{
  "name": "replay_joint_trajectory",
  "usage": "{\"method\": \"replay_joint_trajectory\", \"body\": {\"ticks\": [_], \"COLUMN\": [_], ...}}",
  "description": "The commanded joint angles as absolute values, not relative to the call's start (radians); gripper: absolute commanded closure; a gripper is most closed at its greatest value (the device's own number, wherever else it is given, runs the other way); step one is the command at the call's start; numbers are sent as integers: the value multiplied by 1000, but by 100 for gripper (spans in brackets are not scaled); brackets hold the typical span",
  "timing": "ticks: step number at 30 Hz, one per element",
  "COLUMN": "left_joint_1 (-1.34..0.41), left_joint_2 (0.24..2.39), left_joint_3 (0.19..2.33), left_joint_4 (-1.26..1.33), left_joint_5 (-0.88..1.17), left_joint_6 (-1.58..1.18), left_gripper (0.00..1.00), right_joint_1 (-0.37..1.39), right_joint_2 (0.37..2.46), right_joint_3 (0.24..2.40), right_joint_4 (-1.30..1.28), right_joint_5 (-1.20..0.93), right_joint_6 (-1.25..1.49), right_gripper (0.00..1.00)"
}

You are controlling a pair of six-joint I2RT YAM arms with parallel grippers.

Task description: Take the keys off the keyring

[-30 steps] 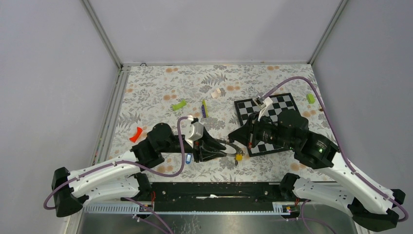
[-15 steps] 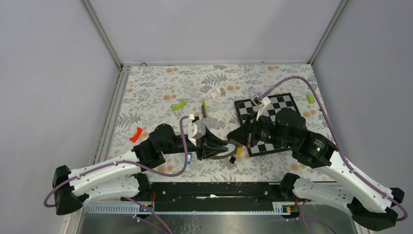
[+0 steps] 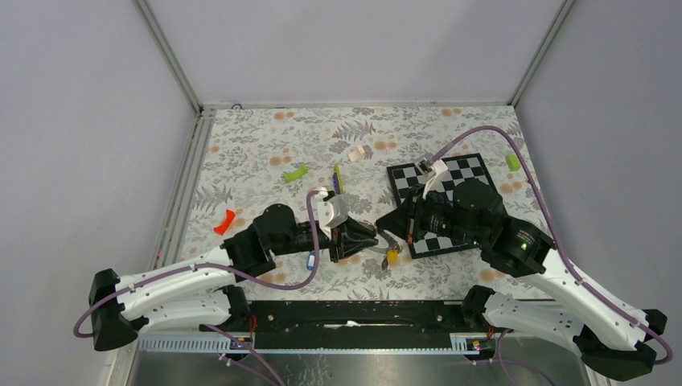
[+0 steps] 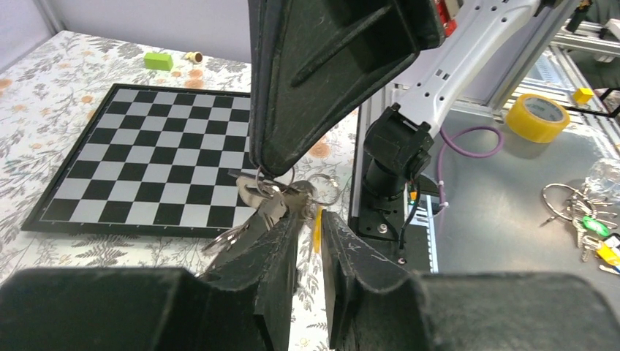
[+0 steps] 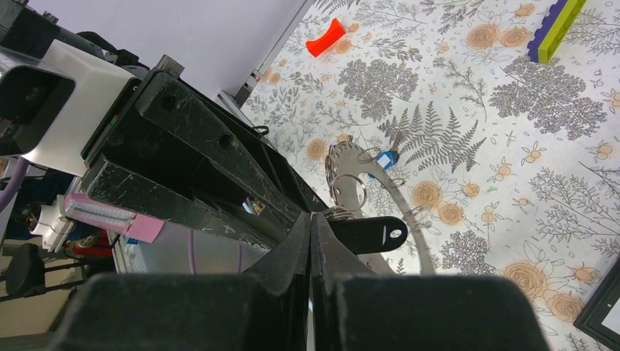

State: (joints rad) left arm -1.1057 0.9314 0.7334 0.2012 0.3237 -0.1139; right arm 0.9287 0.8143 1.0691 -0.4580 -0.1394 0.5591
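1. The keyring (image 5: 409, 214) is a thin silver-grey metal hoop. In the right wrist view it shows as a long curved band, with a cluster of smaller rings bunched at one spot. It is held in the air above the near middle of the floral table (image 3: 257, 145), just left of the checkerboard (image 3: 462, 170), between the tips of the two grippers.
2. The keys (image 4: 269, 207) show as a bundle of silver blades at the ring cluster.
   - A yellow key (image 3: 392, 256) hangs on the near side of the hoop.
   - A black key head (image 5: 369, 232) with a small hole lies just beside the small rings.
   - A blue key (image 5: 386, 159) lies on the cloth further left, by the left arm. It is not on the hoop.
3. The right gripper (image 5: 313, 219) reaches in from the right. Its fingers are pressed together with no gap, and the tips are clamped on the metal of the ring cluster.
4. The left gripper (image 4: 309, 218) points right, tip to tip with the right one. Its fingers stand close, with only a narrow slit between them. The yellow key shows through the slit and the blades rest against one finger. Whether the fingers pinch anything cannot be told.
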Motion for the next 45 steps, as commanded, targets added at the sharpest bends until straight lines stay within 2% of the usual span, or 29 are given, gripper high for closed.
{"method": "replay_joint_trajectory", "body": {"ticks": [1, 8, 24, 30, 36, 45], "left_joint_1": [-1111, -1117, -1130, -1134, -1137, -1140], "left_joint_2": [929, 935, 951, 941, 921, 909], "left_joint_3": [789, 791, 803, 799, 787, 792], "left_joint_4": [220, 219, 215, 186, 177, 146], "left_joint_5": [229, 171, 174, 156, 154, 141], "left_joint_6": [-80, -62, -21, -8, 20, 41], "left_gripper": [75, 74, 71, 68, 59, 58], "right_joint_1": [934, 934, 934, 934, 934, 934], "right_joint_2": [809, 811, 821, 812, 813, 810], "right_joint_3": [1079, 1077, 1076, 1075, 1077, 1075], "right_joint_4": [-419, -419, -418, -427, -428, -429], "right_joint_5": [-126, -124, -132, -123, -121, -117], "right_joint_6": [571, 571, 563, 560, 555, 554], "right_gripper": [100, 100, 100, 100, 100, 100]}}
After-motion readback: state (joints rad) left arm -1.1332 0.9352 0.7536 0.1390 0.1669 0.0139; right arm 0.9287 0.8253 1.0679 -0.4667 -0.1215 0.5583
